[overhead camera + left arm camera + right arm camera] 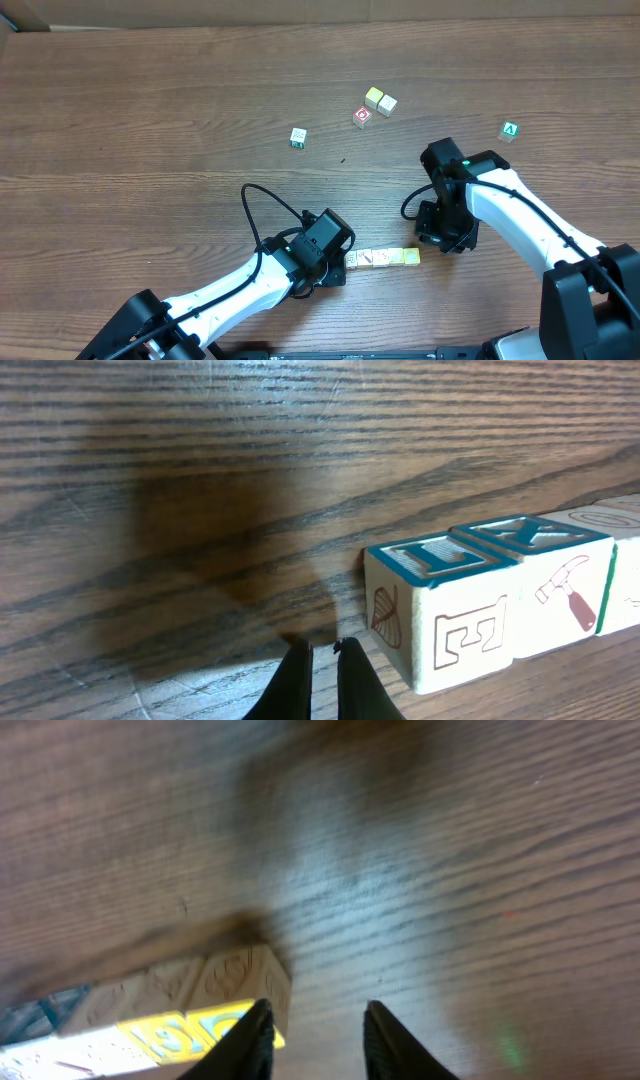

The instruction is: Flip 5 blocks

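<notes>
Evidently the work is on the row of blocks (382, 258), which lies on the table (150, 120) between the two tools. The left tool (318, 652) has its fingers pressed together on nothing. The row's near end block (445, 610) sits just beside and ahead of its tips, apparently not touching. The right tool (315, 1015) stands with its fingers apart and only bare table between them. The far end block (245, 975) rests just outside one finger. Pressing the row together from its ends looks like the step in hand. Next, the right tool needs to close its empty fingers and move up against the far end block to push it along the row. Other blocks (380, 100) lie well beyond both tools.
</notes>
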